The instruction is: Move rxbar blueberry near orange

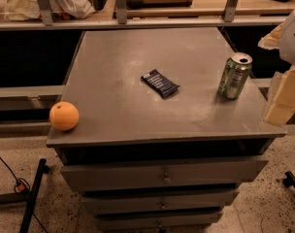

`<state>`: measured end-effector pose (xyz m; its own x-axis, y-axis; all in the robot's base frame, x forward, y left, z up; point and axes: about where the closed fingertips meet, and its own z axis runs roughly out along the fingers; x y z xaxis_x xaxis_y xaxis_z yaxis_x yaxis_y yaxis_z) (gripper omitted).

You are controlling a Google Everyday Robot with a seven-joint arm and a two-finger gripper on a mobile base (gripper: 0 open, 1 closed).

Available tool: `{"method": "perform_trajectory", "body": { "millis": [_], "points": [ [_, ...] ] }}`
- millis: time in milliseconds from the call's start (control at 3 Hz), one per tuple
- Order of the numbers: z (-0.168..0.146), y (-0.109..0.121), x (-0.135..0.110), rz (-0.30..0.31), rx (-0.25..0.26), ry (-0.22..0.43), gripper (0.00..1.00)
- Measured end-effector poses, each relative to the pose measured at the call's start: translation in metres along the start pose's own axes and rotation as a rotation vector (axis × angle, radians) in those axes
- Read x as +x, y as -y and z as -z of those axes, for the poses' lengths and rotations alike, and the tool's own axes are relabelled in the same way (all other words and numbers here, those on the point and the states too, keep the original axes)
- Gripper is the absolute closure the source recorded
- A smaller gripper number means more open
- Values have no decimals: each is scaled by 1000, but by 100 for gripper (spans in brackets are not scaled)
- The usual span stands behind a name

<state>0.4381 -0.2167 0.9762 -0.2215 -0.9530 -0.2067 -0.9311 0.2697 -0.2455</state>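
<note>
Dimly, grey cabinet top (113, 72), speckled floor (264, 205) — gripper (283, 101) at right edge.

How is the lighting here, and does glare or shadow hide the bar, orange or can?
Camera view: dim, warm light; a pale sheen on the tabletop, none over the rxbar blueberry, which reads dark navy; the orange at the front-left corner is evenly lit; the green can shows a bright rim highlight; the gripper sits lit at the right edge.

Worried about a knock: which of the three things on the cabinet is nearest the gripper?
The green can, upright at the right edge beside the gripper; the bar lies mid-top, the orange far left.
</note>
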Motion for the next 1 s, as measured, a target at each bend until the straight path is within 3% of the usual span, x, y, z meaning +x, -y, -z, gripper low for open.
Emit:
{"method": "perform_trajectory", "body": {
  "millis": [667,1000],
  "points": [
    [0,5,-10,-2,13,24,0],
    [-9,32,-40,-27,42,103,0]
  ]
}}
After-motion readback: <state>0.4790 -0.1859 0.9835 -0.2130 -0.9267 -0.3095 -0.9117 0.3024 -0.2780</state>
